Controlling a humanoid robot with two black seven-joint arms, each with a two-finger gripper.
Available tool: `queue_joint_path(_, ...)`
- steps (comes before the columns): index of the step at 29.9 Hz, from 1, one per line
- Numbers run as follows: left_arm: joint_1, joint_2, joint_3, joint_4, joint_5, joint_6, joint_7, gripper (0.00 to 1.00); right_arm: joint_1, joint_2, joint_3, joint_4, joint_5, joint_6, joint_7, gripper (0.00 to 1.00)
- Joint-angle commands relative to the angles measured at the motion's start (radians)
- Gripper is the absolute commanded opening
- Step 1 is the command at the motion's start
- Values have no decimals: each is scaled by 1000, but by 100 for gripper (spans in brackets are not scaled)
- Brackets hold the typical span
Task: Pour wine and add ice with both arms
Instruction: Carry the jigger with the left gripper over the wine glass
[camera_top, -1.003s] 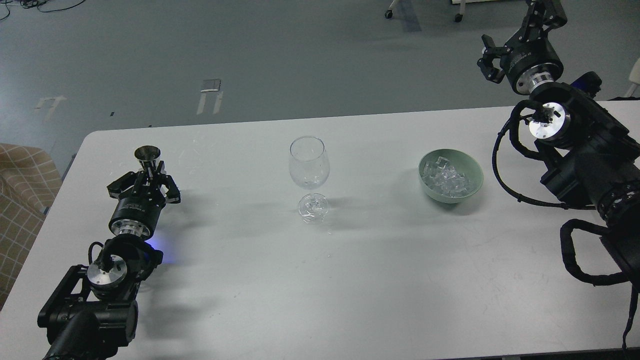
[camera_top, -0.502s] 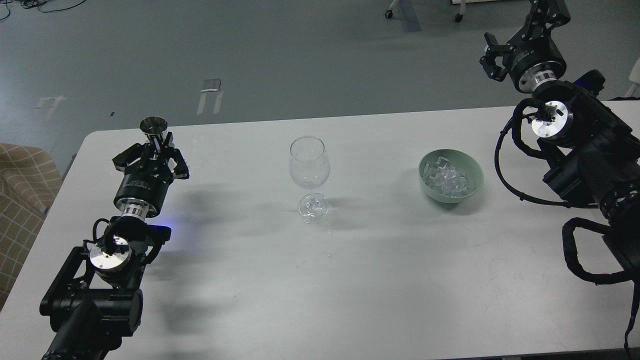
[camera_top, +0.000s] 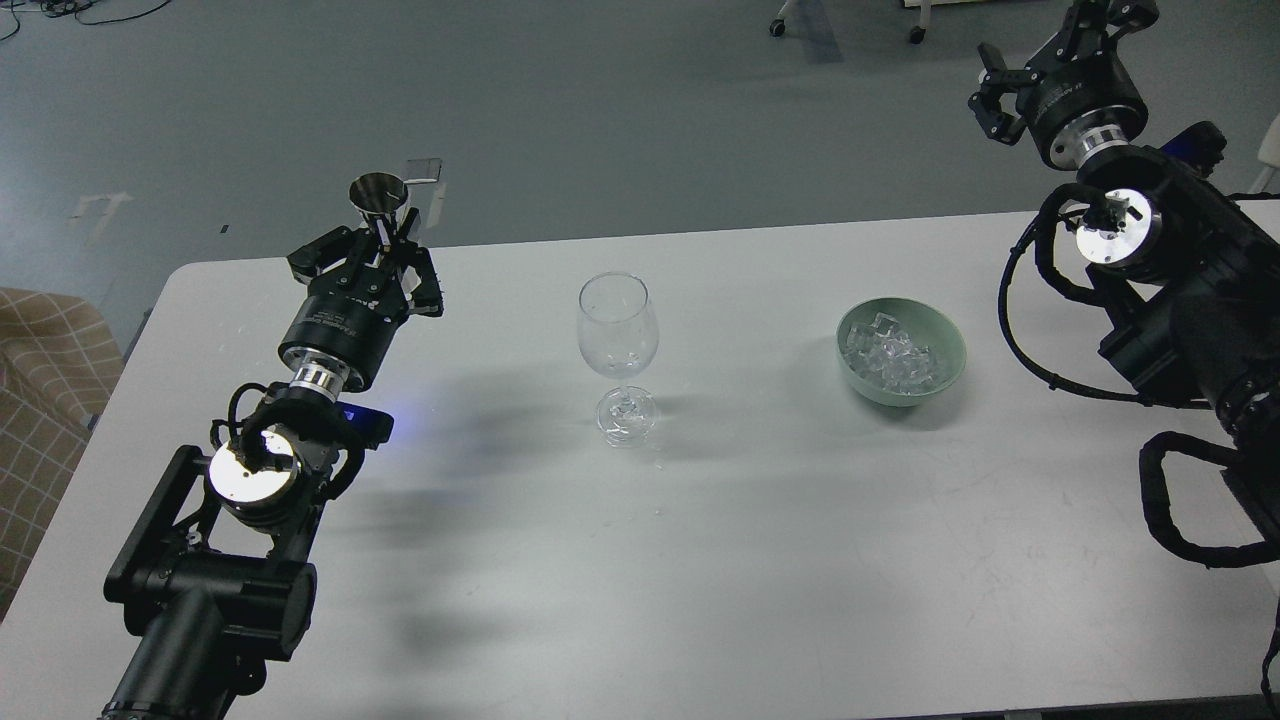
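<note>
A white table (camera_top: 700, 560) stands on grey floor (camera_top: 600, 120). A clear stemmed glass (camera_top: 618, 345) stands upright mid-table; a green bowl (camera_top: 945, 365) to its right holds glassy ice (camera_top: 893, 357). The left gripper (camera_top: 383, 225) clamps a small metal cup (camera_top: 379, 193). The right gripper (camera_top: 1060, 55) is partly cropped; it is open and empty.

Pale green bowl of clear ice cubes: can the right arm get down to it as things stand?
Probably yes. The pale green bowl sits open-topped on the white table, its clear ice cubes exposed. The right gripper hangs above and behind it, with nothing between; the clear stemmed wine glass stands well apart.
</note>
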Motion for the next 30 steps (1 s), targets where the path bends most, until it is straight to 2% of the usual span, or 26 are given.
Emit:
queue_joint_path(1, 22, -14, 9, -28, 3, 15, 0, 5, -1, 0, -2, 15, 0, 0, 0, 100)
queue_joint_path(17, 62, 10, 66, -103, 6, 9, 20, 5, -4, 6, -2, 15, 0, 0, 0, 100)
queue_joint_path(21, 94, 1, 84, -166, 8, 16, 21, 5, 2, 5, 0, 15, 0, 0, 0, 100)
queue_joint_path(26, 123, -7, 110, -186, 10, 19, 21, 5, 4, 5, -2, 16, 0, 0, 0, 100)
queue_joint_path(30, 123, -8, 119, -187, 16, 21, 20, 0, 1, 2, 0, 19, 0, -5, 0, 100)
